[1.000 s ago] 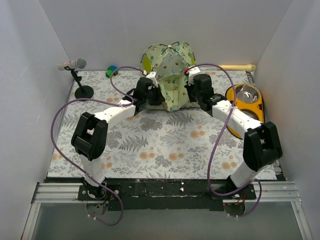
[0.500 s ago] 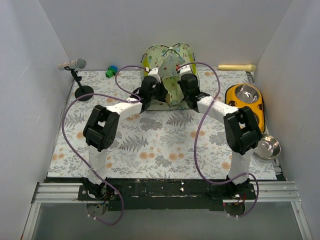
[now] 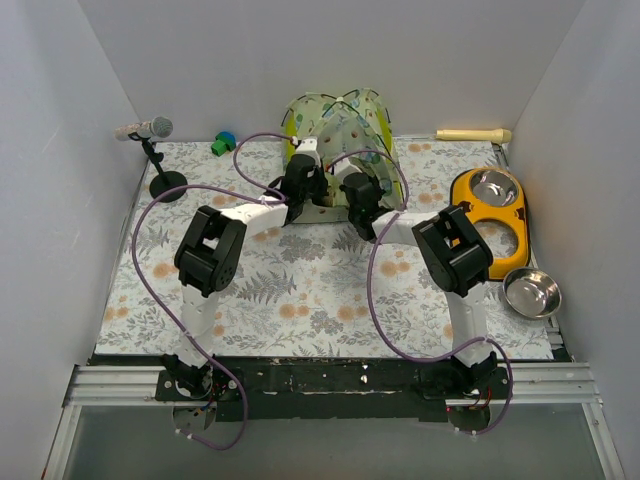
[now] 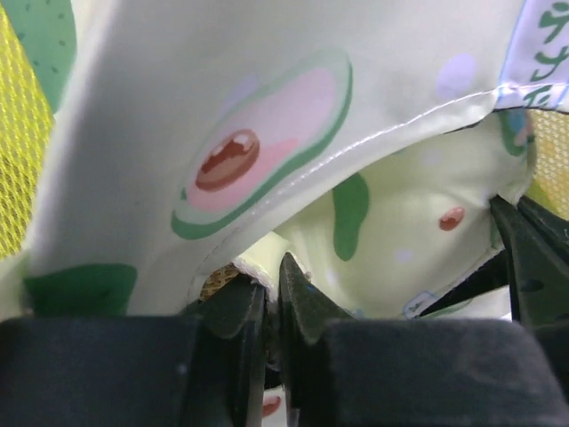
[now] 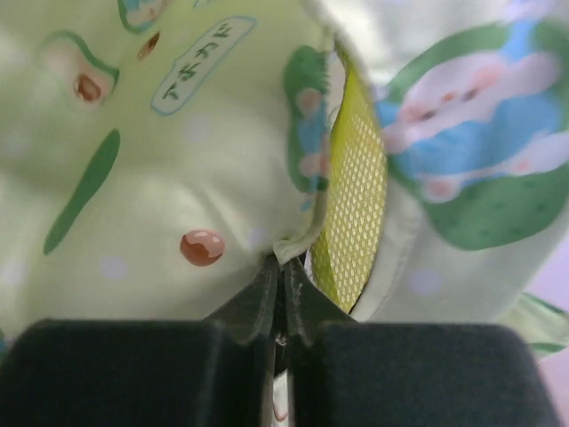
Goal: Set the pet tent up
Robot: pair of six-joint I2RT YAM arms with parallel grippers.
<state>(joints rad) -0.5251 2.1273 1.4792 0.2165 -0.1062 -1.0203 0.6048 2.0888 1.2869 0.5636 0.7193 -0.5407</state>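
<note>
While the pet tent point(image 3: 338, 125) stands domed midway along the far edge of the counter point(image 3: 300, 290), the left fingers point(image 4: 233, 310) are pinched tight on its pale printed fabric, and the right fingers point(image 5: 256, 307) are clamped on a hem of it.

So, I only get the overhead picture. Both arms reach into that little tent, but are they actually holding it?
Observer: Yes for the left. Its wrist camera shows the left gripper shut on an edge of the tent fabric.
Operator: And the other one?
Observer: The right gripper is shut on a hem of the tent too, right beside a yellow mesh panel.
Operator: What are those little pictures on the cloth?
Observer: Up close, the left wrist camera shows an avocado print, cut in half with a brown stone.
</note>
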